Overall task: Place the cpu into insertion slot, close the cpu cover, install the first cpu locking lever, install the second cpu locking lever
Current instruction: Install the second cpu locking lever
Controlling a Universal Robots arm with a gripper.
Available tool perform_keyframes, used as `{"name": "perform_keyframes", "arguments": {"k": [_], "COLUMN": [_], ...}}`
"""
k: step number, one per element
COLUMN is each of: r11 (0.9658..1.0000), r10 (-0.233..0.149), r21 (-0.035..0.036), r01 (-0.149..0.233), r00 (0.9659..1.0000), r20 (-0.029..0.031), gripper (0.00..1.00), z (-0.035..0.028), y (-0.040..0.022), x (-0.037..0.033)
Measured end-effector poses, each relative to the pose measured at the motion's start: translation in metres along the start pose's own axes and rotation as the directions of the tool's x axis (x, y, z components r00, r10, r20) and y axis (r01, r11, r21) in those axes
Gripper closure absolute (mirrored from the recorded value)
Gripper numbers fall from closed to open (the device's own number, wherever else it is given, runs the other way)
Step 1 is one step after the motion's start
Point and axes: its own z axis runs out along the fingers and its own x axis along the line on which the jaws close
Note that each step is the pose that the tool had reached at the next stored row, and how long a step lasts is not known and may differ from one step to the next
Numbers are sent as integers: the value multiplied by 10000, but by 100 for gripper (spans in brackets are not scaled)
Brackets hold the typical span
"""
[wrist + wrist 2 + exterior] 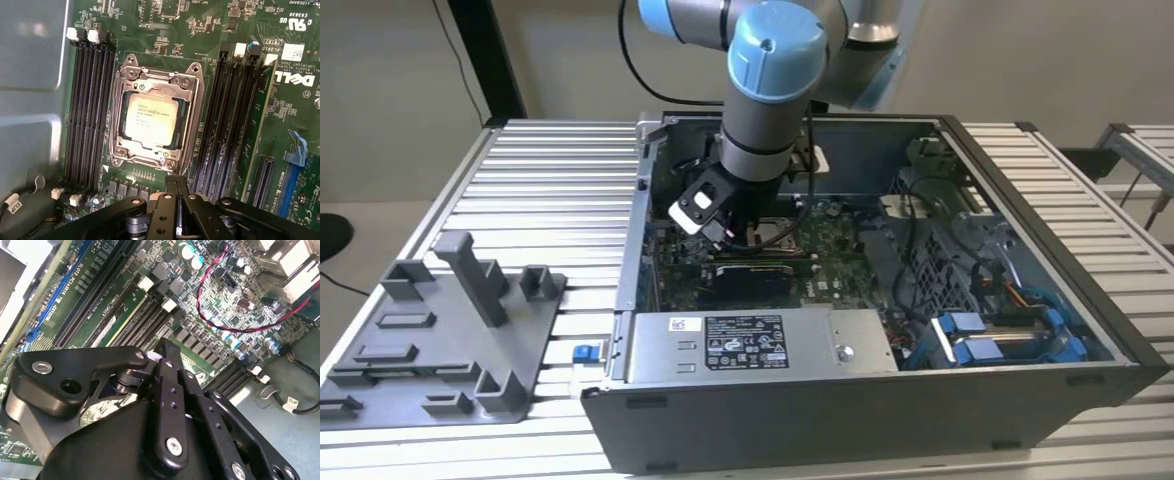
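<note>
CPU [150, 120] work looks well along. The end effector [175, 182] has its fingers drawn together to a narrow tip with nothing between them, poised just beside the socket's edge at the corner nearest the capacitor row; whether the tip touches a lever there I cannot tell. In the second wrist view the end effector [165, 352] hangs over the memory slots [145, 315] with the same pinched, empty tip.

Outward from that tip, the cpu sits flat in the insertion slot [181, 131], silver face up. The cover [156, 84] lies down over it, framing the chip on all sides, so placing and closing appear done. Thin levers run along the socket's rim, but whether either is hooked home is too fine to judge; I would reckon the locking steps the part in hand.

Farther out, the motherboard [165, 22] lies in the case [881, 400], which stands on the ribbed table [547, 170], with a grey fixture tray [440, 340] beside the case.
</note>
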Motion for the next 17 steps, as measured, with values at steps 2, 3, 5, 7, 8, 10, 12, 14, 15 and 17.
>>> {"name": "perform_keyframes", "arguments": {"k": [2, 3, 5, 7, 8, 10, 12, 14, 15, 17], "r11": [10000, 10000, 10000, 10000, 10000, 10000, 10000, 10000, 10000, 10000], "r10": [1, 1, 1, 2, 1, 3, 3, 5, 7, 13], "r21": [0, 0, 0, 0, 0, 1, 3, 11, 16, 31], "r01": [-1, -1, -1, -2, -1, -3, -3, -5, -7, -13], "r00": [10000, 10000, 10000, 10000, 10000, 10000, 10000, 10000, 10000, 9998], "r20": [0, 0, 2, 0, 0, 4, 17, 55, 90, 182], "gripper": [100, 100, 100, 100, 100, 100, 100, 100, 100, 100], "z": [13, 20, 27, 36, 38, 41, 42, 43, 43, 43], "y": [-1, -1, -2, -2, -2, -3, -2, -2, -2, -2], "x": [-1, -3, -5, -6, -7, -9, -12, -13, -14, -14]}}
